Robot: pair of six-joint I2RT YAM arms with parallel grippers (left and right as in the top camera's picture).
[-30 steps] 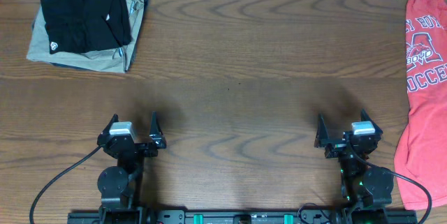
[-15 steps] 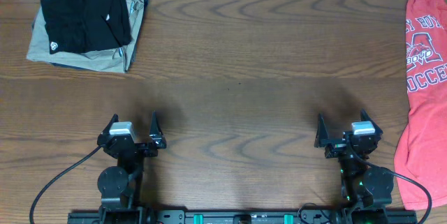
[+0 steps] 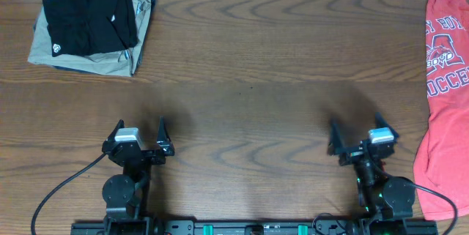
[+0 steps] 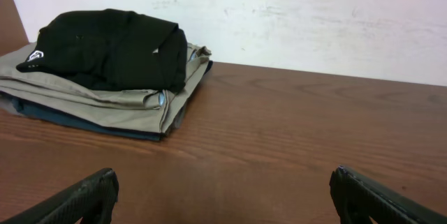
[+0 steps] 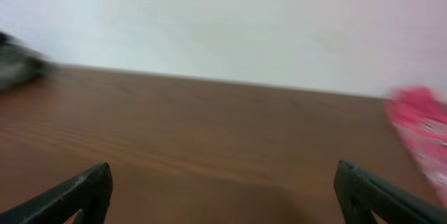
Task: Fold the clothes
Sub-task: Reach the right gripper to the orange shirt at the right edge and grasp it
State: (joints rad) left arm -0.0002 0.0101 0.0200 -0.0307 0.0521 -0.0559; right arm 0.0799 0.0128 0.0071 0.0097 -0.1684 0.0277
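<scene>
Item: 1 table (image 3: 249,59), dark brown wood-grain top, seen from overhead, cut off at the sides by the frame, backed by a pale wall at its far edge. Lying on it, 2 lots, well apart. Lot 1, far-left corner: 1 stack (image 3: 88,26) of folded clothing, set slightly askew to the table edges; a dark blue layer (image 4: 63,116) lies lowest against the wood, a khaki garment (image 3: 91,61) on that, a black garment (image 3: 84,19) with a small white logo on top. Lot 2, right edge: 1 red-orange T-shirt (image 3: 443,81), unfolded and rumpled, white-and-blue lettering facing up, running from far side to near side, partly cut off by the overhead frame.
</scene>
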